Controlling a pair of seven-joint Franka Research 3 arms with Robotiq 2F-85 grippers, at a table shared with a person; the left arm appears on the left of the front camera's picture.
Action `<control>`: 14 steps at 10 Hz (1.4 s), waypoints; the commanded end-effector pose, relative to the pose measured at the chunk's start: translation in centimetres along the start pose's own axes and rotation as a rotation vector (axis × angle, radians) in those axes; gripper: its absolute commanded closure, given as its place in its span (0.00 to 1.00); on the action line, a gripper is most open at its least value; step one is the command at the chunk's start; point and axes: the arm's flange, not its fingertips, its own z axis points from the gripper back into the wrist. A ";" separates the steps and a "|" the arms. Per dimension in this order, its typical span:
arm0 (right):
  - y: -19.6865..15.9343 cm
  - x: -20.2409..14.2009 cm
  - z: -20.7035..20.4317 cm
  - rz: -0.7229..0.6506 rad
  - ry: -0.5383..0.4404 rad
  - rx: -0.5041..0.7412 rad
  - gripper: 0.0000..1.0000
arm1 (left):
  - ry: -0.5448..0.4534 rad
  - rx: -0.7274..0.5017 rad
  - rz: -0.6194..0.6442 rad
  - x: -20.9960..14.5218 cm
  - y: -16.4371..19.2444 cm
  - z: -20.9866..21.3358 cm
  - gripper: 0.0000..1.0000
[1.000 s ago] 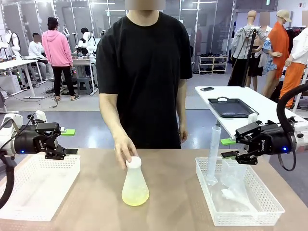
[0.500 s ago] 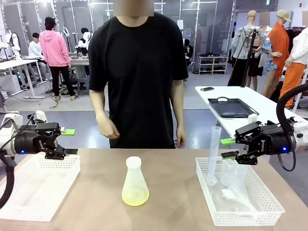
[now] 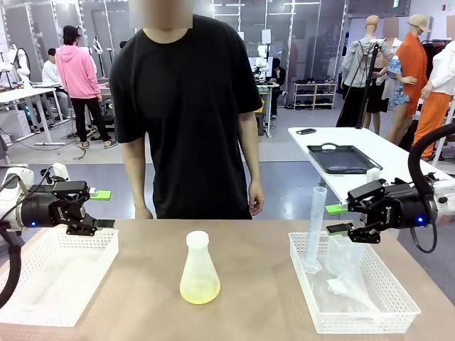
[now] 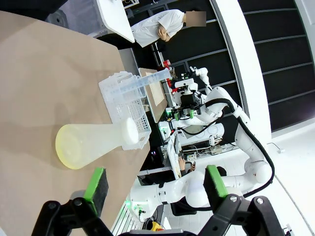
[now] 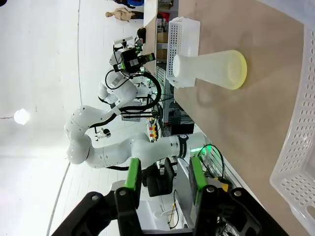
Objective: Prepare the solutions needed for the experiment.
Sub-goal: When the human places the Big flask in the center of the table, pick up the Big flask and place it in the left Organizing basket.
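Observation:
A frosted conical flask [image 3: 199,266] stands upright at the middle of the table, a white stopper on its neck. The solutions [image 3: 200,292] form a shallow pale yellow layer at its bottom. My left gripper [image 3: 104,209] hovers open over the left basket, well left of the flask. My right gripper [image 3: 336,219] hangs open above the right basket's far edge. In the left wrist view the flask [image 4: 98,141] lies beyond my open left gripper [image 4: 155,184]. In the right wrist view the flask [image 5: 206,69] sits far ahead of my open right gripper [image 5: 165,178].
An empty white basket [image 3: 43,302] sits at the left. The right white basket [image 3: 398,312] holds a tall graduated cylinder [image 3: 313,227], a clear plastic beaker and a funnel. A person [image 3: 185,114] stands at the far edge, arms hanging down.
The person's hand has let go of the flask's top and dropped to the side, and the person has shifted left. Both arms stay still.

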 end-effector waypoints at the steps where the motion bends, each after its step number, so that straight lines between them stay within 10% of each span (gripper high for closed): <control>1: 0.1 -0.1 0.0 0.014 -0.001 0.000 0.50 | -0.023 -0.030 -0.001 0.2 -0.2 -0.2 0.00; 10: 0.1 -0.1 0.0 0.014 -0.001 0.000 0.50 | 0.000 0.000 0.000 0.0 0.0 0.0 0.00; 14: 0.1 -0.1 0.0 0.014 -0.001 0.000 0.50 | 0.043 -0.021 -0.201 3.2 -1.7 -3.1 0.00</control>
